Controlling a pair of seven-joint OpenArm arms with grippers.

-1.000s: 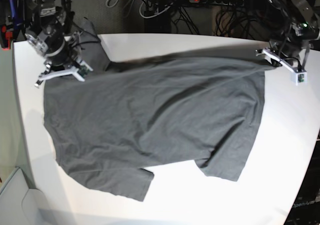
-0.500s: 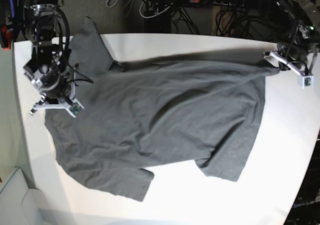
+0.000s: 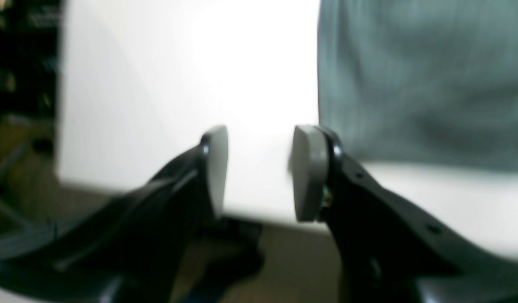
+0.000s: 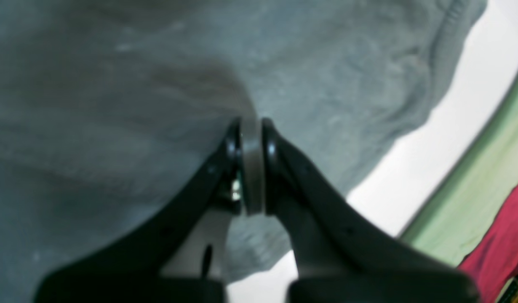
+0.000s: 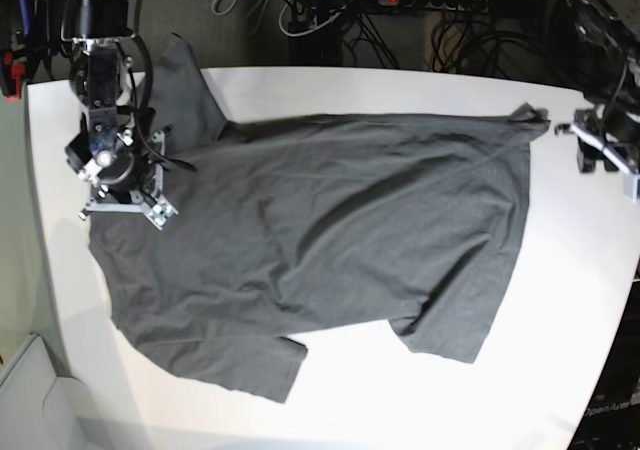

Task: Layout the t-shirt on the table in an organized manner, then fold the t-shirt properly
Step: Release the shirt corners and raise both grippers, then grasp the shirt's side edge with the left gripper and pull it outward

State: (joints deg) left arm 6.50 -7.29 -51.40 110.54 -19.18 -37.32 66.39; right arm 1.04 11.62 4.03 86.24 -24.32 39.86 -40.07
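Plain grey t-shirt (image 5: 320,240), no legible writing

You have the t-shirt (image 5: 320,240) spread flat on the table (image 5: 560,310), covering most of its middle. One sleeve (image 5: 185,85) overhangs the table's far edge near the far-left corner. The right gripper (image 5: 125,205) is above the shirt near the left edge. The left gripper (image 5: 600,155) stands beside the shirt's far-right corner (image 5: 530,115), at the right edge.
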